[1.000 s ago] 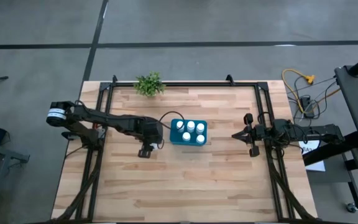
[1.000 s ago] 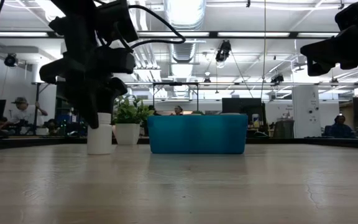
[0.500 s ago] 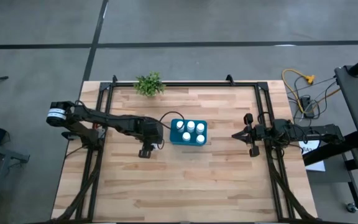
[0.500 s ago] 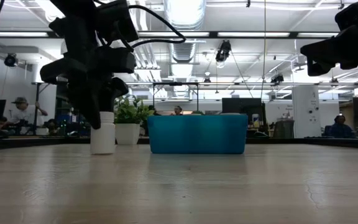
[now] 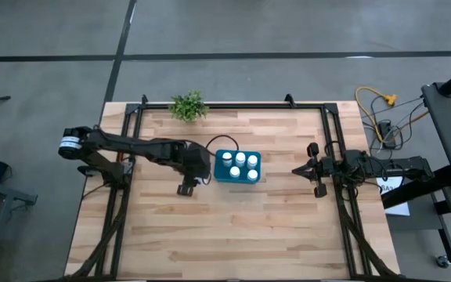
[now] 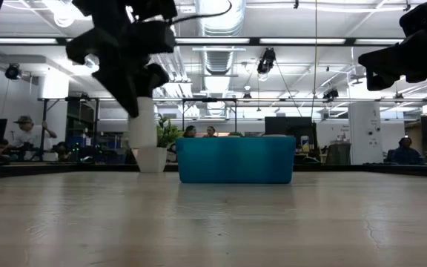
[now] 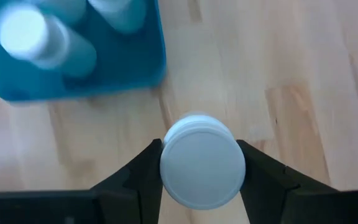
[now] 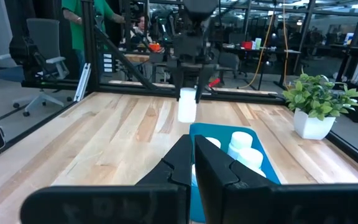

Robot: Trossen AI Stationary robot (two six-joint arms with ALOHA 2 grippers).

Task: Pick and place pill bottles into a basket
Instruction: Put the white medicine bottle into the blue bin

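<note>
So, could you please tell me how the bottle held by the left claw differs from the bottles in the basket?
The held bottle hangs clear of the table in the left claw, just outside the basket; the five basket bottles stand inside it, ungripped. All are small, white, capped and upright.

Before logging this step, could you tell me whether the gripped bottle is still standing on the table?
No, the bottle hangs clear above the table.

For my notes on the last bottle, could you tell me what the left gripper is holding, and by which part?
The left gripper holds a white pill bottle by its sides near the cap, lifted off the table beside the basket.
</note>
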